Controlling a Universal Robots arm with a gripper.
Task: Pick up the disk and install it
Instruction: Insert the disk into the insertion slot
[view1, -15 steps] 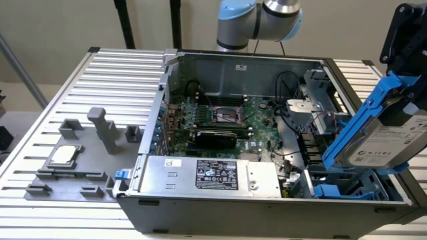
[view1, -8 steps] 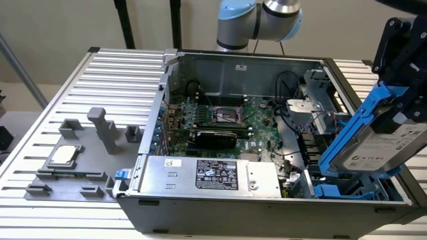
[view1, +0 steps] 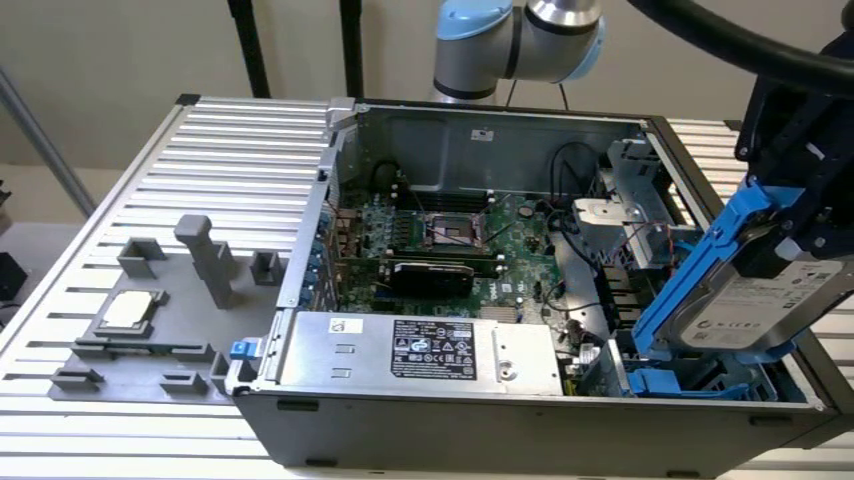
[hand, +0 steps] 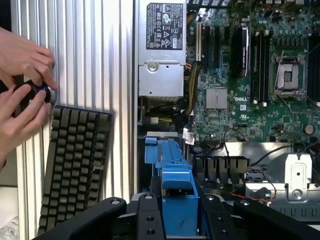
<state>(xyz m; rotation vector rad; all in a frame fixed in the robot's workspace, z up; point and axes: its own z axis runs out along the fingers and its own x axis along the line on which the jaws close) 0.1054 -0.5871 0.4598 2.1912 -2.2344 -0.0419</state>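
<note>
One pincer (view1: 790, 235) holds the disk (view1: 750, 303) tilted above the case (view1: 534, 425).

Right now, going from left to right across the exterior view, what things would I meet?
Small square silver chip → tall grey post → silver box with the black label → the disk in its blue rails, tilted in the air over the open computer case.

Cables (hand: 190, 95) beside bay (view1: 687, 385) below disk (view1: 761, 300)
</note>
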